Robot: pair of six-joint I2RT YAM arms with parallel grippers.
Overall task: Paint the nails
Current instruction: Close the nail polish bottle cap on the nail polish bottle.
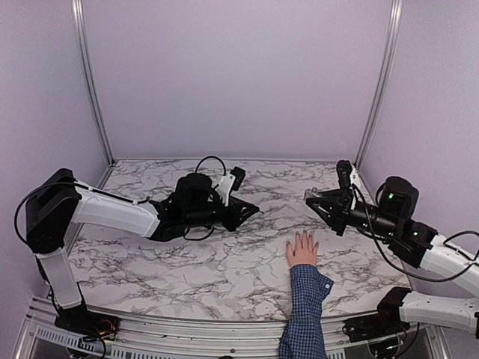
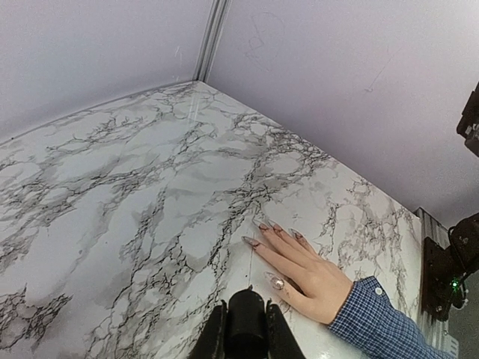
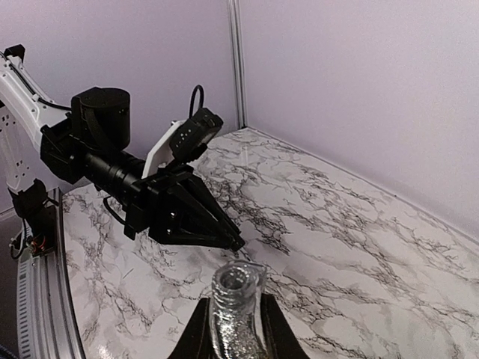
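Note:
A pale hand [image 1: 302,250] with a blue checked sleeve [image 1: 307,299] lies flat on the marble table, fingers spread. In the left wrist view the hand [image 2: 318,273] shows long pointed nails; the thumb nail [image 2: 278,283] is glittery and the index nail [image 2: 251,241] is pale with dark lines. My left gripper [image 2: 245,313] is shut on a black brush cap [image 2: 247,325], whose thin brush points at the table just left of the thumb. In the top view the left gripper [image 1: 251,209] is left of the hand. My right gripper [image 3: 233,310] is shut on an open bottle of silver glitter polish [image 3: 236,299], held above the table beyond the hand [image 1: 313,197].
The marble table [image 1: 187,254] is walled in by lilac panels with metal posts [image 1: 378,82] at the back corners. A metal rail [image 1: 187,329] runs along the near edge. My left arm [image 3: 150,194] reaches across in the right wrist view.

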